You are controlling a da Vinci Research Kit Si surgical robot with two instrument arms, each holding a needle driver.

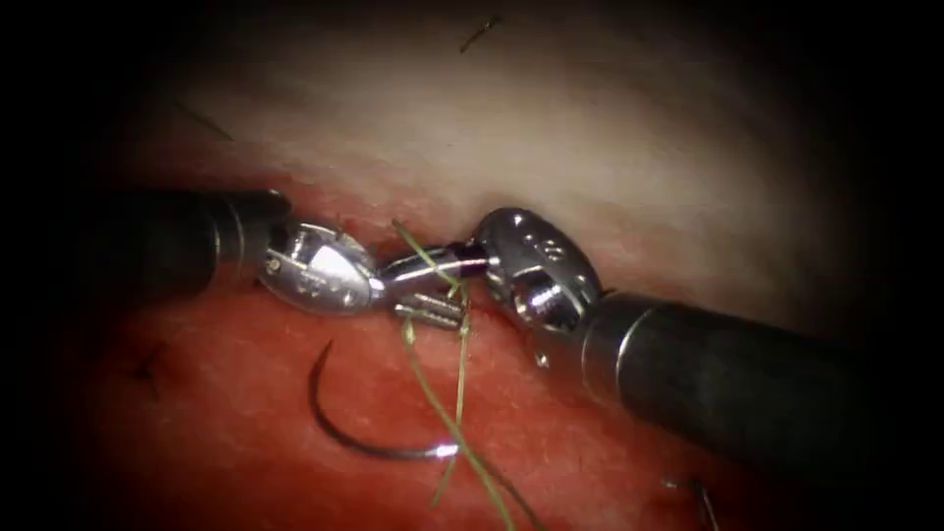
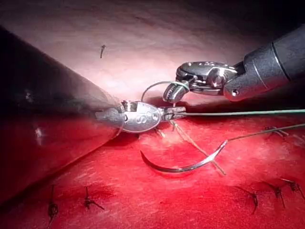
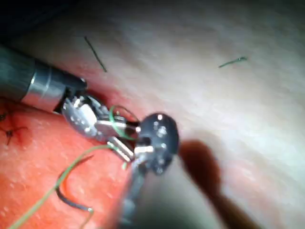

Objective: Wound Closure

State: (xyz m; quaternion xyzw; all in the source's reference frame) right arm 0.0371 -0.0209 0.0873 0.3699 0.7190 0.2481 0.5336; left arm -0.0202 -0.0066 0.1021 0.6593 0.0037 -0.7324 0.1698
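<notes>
Red, wet tissue [image 1: 246,423] lies under both tools, paler behind them. The right end effector [image 1: 470,258] meets the left end effector [image 1: 433,290] tip to tip; whether its jaws grip anything is hard to make out. The left one's jaws stand apart around green thread [image 1: 457,393], which loops between the tips. The curved needle [image 1: 354,423] lies free on the tissue just below the left end effector, held by neither. Markings on the metal are unreadable.

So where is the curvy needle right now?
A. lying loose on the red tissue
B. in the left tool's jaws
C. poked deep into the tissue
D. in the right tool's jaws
A: the needle lies free on the tissue, below the left tool and right tool, and neither grips it.
</notes>
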